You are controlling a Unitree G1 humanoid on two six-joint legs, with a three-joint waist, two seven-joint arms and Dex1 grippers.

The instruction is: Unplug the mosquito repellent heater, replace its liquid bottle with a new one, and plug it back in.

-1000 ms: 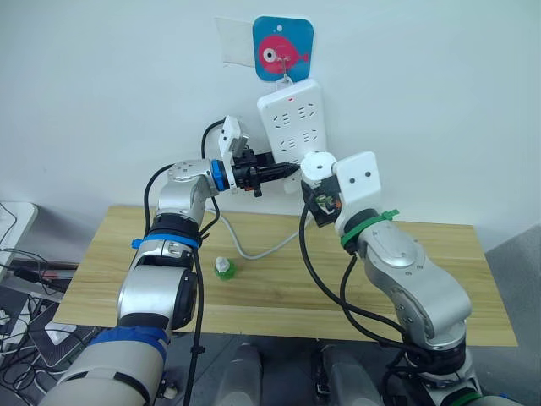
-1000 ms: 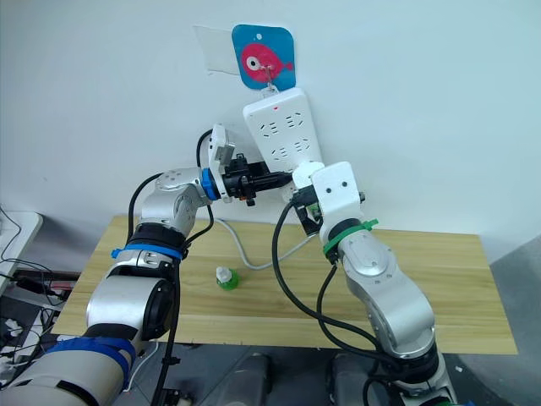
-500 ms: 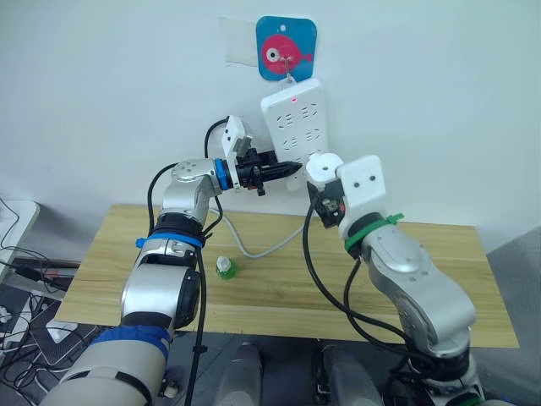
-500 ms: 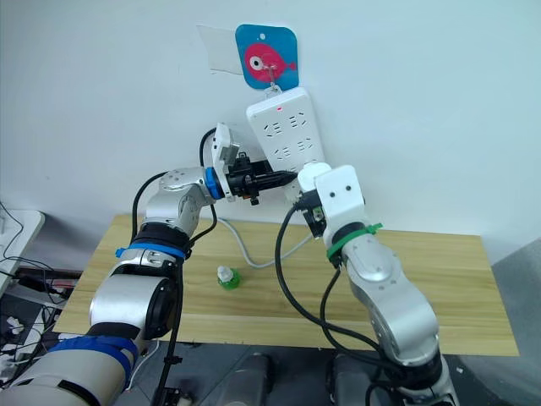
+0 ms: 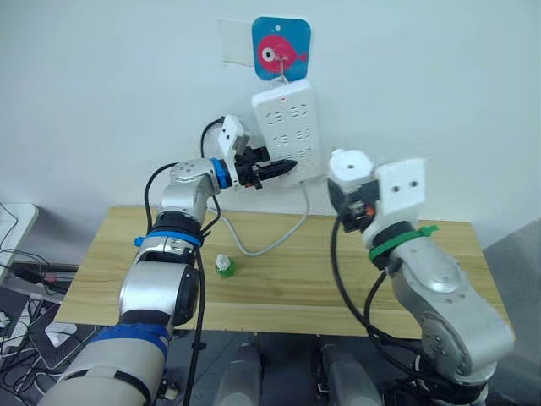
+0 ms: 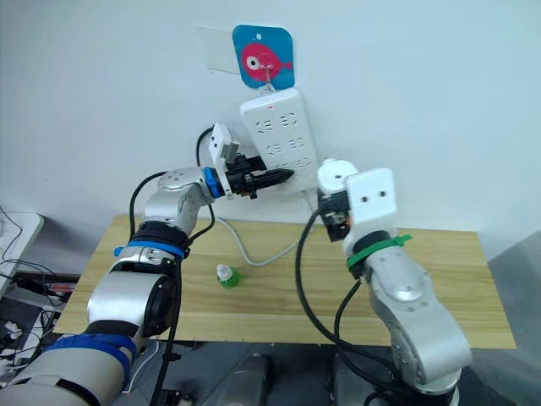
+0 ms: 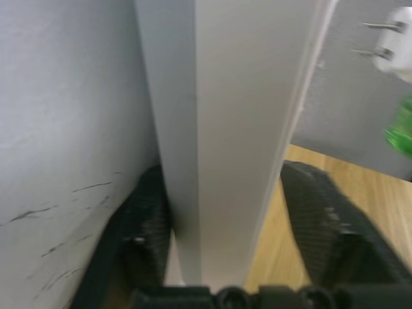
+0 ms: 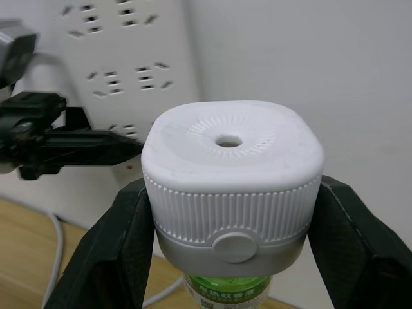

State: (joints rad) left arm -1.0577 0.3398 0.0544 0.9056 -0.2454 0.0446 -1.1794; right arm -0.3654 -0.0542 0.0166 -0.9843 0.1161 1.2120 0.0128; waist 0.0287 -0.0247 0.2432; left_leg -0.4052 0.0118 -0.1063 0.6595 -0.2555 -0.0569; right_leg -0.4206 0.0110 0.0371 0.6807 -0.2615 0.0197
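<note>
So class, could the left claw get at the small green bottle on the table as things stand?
Probably not yet: the left claw is loosely open around the power strip on the wall, well above the green bottle.

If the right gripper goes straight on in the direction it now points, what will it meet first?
Probably the white wall. The right gripper, shut on the mosquito repellent heater, points at bare wall just beside the power strip; the depth is unclear.

One long white plastic power strip [image 5: 287,127], one small white rounded plastic heater [image 8: 232,187], two green liquid bottles [image 5: 224,267] [image 8: 224,285], one wooden table [image 5: 279,288]
</note>
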